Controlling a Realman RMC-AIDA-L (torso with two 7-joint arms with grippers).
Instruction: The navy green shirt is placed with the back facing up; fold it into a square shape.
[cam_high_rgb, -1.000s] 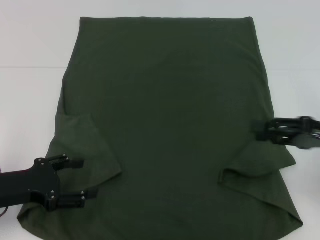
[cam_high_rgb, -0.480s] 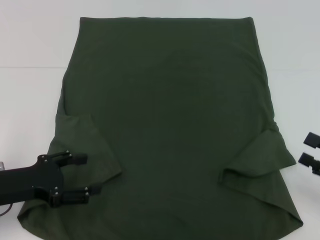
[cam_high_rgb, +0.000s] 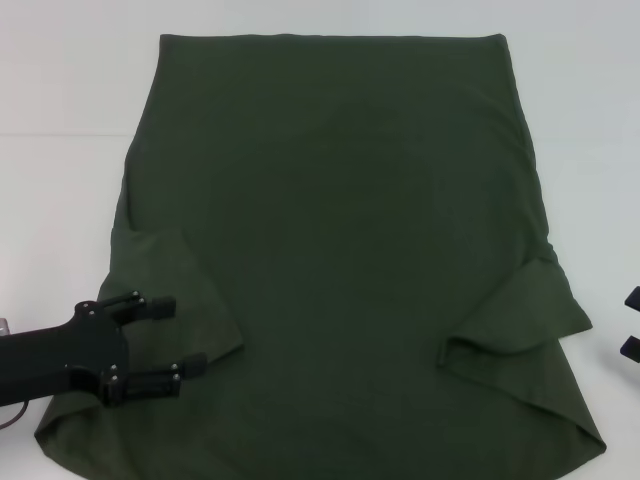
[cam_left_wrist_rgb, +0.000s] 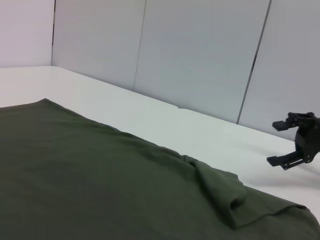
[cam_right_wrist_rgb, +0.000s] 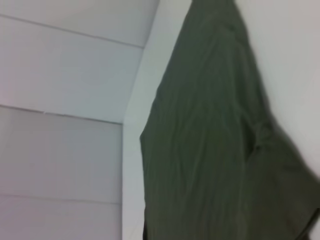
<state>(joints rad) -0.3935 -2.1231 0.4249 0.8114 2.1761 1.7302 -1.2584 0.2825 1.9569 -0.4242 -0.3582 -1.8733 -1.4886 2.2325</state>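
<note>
The navy green shirt lies flat on the white table, plain side up. Both its sleeves are folded inward, the left sleeve and the right sleeve. My left gripper stands open over the shirt's near left part, its fingers on either side of the folded left sleeve's edge, holding nothing. My right gripper is off the cloth at the right edge of the head view, open and empty. The left wrist view shows the shirt with the right gripper beyond it. The right wrist view shows the shirt, the table and the wall panels.
Bare white table surrounds the shirt on the left, right and far sides. Pale wall panels stand behind the table. The shirt's shoulder end runs out of the bottom of the head view.
My right gripper has pulled back to the right, off the shirt, leaving the right sleeve folded inward. My left gripper has edged slightly right over the left sleeve.
</note>
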